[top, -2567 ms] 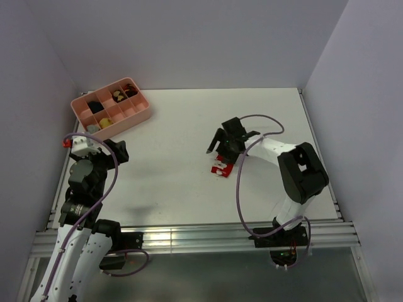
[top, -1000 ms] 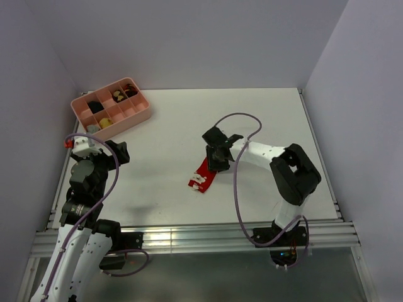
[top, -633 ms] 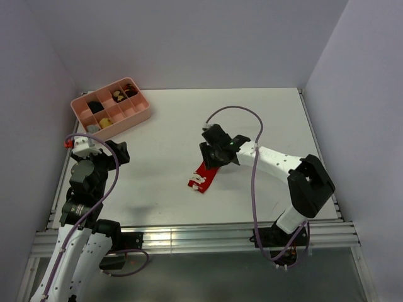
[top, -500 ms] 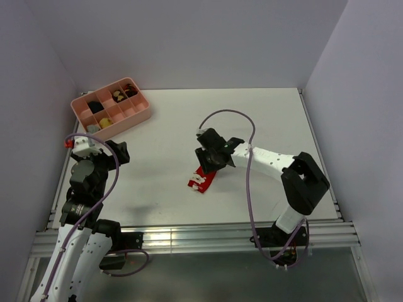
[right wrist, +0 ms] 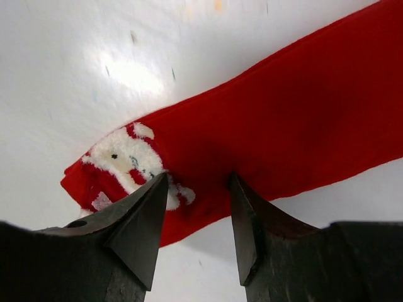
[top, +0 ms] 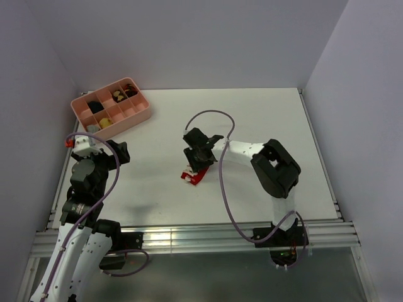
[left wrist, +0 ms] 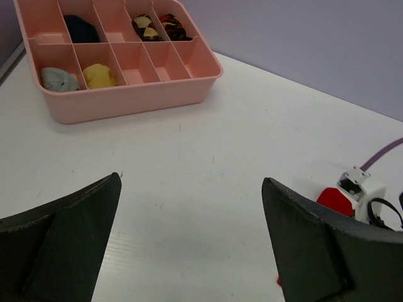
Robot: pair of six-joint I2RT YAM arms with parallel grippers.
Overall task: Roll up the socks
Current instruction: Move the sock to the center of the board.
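Observation:
The socks (top: 191, 177) lie flat on the white table as a bright red strip with a white figure at one end (right wrist: 119, 154). In the right wrist view the red fabric (right wrist: 283, 113) runs up to the right. My right gripper (top: 196, 165) points down onto the socks, with its jaws partly apart. Both tips (right wrist: 198, 179) rest on the cloth just beside the white figure, and no fold is pinched between them. My left gripper (top: 121, 153) hangs wide open at the left edge, far from the socks, with bare table between its fingers (left wrist: 191, 179).
A pink divided tray (top: 142, 117) sits at the back left, and several of its compartments hold rolled bundles in black, yellow, grey and patterned cloth (left wrist: 99, 75). The right arm's purple cable (top: 221, 189) loops over the table. Walls close in the left, back and right sides.
My right gripper has slid left and nearer along the socks, from their far end to beside the white end. The socks now show shorter and have shifted a little left. The left arm is still.

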